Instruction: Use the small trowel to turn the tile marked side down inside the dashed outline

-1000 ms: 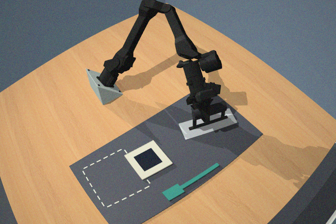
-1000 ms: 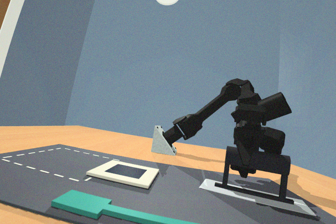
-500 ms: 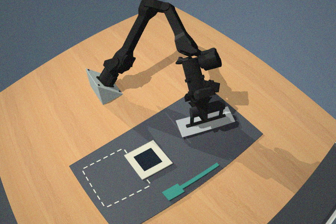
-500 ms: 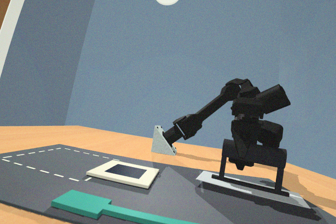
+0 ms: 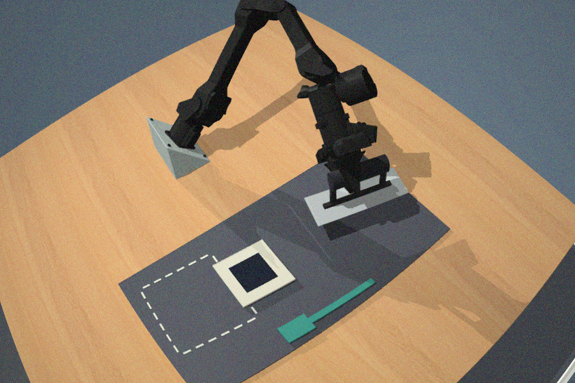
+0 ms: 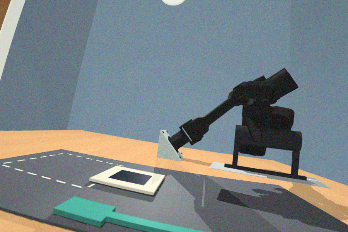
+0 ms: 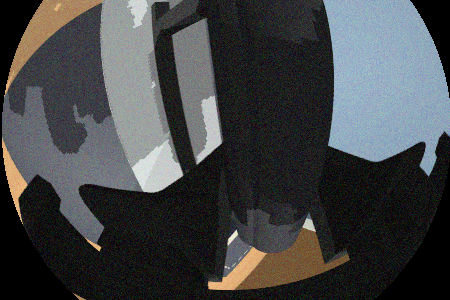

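The trowel [image 5: 317, 210] [image 6: 217, 166] [image 7: 127, 62] has a flat pale grey metal blade and a black bar handle on two posts. My gripper [image 5: 349, 179] [image 6: 254, 139] [image 7: 260, 143] is shut on its handle. The blade hangs level, a little above the mat's far right part, with its shadow apart from it. The cream tile [image 5: 253, 272] [image 6: 130, 176] lies flat with its dark square mark facing up. It overlaps the right end of the dashed outline [image 5: 145, 285] [image 6: 46, 177]; most of it lies outside. The fingertips are partly hidden by the handle.
A teal paddle-shaped tool [image 5: 296, 327] [image 6: 84, 209] lies along the mat's front edge, its long thin handle pointing right. The dark grey mat [image 5: 204, 346] [image 6: 25, 201] lies on the wooden table [image 5: 69, 207]. The arm's grey wedge base [image 5: 181, 165] [image 6: 166, 149] stands behind the mat.
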Controlling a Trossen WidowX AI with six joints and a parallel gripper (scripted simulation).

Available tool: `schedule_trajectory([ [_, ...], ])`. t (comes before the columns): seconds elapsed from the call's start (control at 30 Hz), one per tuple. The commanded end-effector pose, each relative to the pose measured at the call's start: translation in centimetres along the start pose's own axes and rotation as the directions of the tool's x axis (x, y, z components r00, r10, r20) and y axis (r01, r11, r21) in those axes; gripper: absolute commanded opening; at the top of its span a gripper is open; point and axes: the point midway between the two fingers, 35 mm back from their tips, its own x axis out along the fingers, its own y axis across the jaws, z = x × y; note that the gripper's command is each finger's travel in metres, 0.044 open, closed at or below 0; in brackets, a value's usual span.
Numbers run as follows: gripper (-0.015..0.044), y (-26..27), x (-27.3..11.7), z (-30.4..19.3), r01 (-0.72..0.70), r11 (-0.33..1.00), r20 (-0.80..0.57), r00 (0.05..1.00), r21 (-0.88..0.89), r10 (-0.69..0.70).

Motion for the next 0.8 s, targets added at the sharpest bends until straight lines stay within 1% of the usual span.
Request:
schedule_trajectory([
  [0.0, 0.0, -0.8, 1.2, -2.5, -0.007, 1.0, 0.037, 0.999, -0.001, 0.007],
  [0.17, 0.0, -1.4, 2.4, -5.5, -0.011, 0.999, 0.122, 0.992, -0.033, 0.015],
  [0.37, 0.0, -1.7, 2.7, -8.8, 0.008, 0.996, 0.221, 0.975, -0.09, 0.012],
  [0.77, 0.0, -1.3, 3.0, -9.1, 0.011, 0.995, 0.231, 0.973, -0.097, 0.012],
])
